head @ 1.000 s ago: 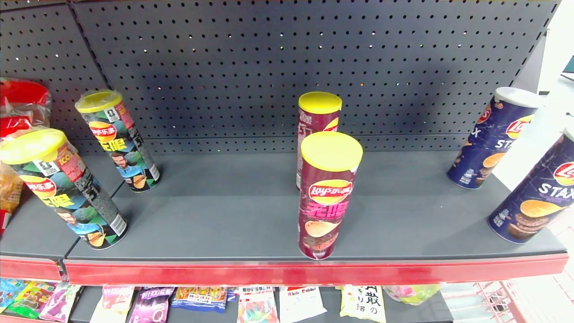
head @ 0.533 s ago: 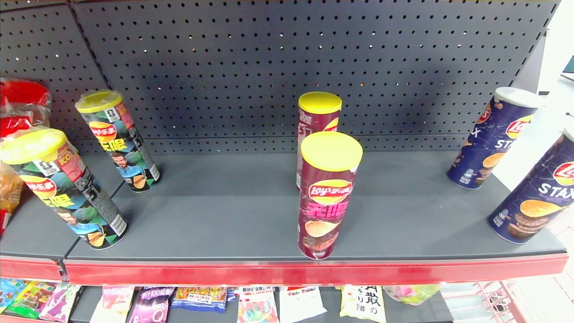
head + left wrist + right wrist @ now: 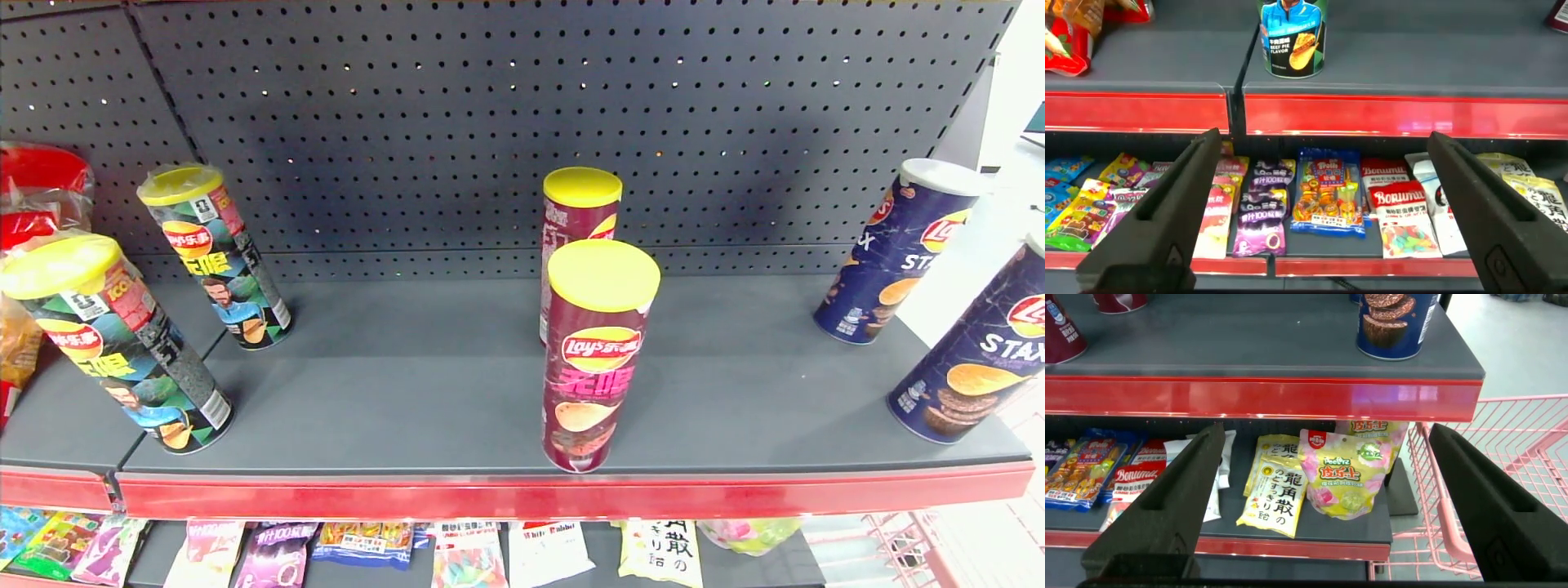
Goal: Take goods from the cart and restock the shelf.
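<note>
The grey shelf [image 3: 424, 392] with a red front lip carries upright chip cans: two maroon ones [image 3: 600, 351] in the middle, two green-black ones [image 3: 114, 343] at the left, two dark blue ones [image 3: 976, 351] at the right. My left gripper [image 3: 1323, 220] is open and holds nothing. It hangs in front of the lower shelf, below a green-black can [image 3: 1290, 37]. My right gripper [image 3: 1323, 506] is also open and holds nothing. It sits below a dark blue can [image 3: 1396, 322], beside the pink wire cart [image 3: 1511, 457].
The lower shelf holds rows of flat snack packs [image 3: 1327, 192], with a yellow-green pack [image 3: 1351, 469] near its right end. Red bagged goods [image 3: 33, 196] stand at the far left of the upper shelf. Wide bare gaps lie between the can groups.
</note>
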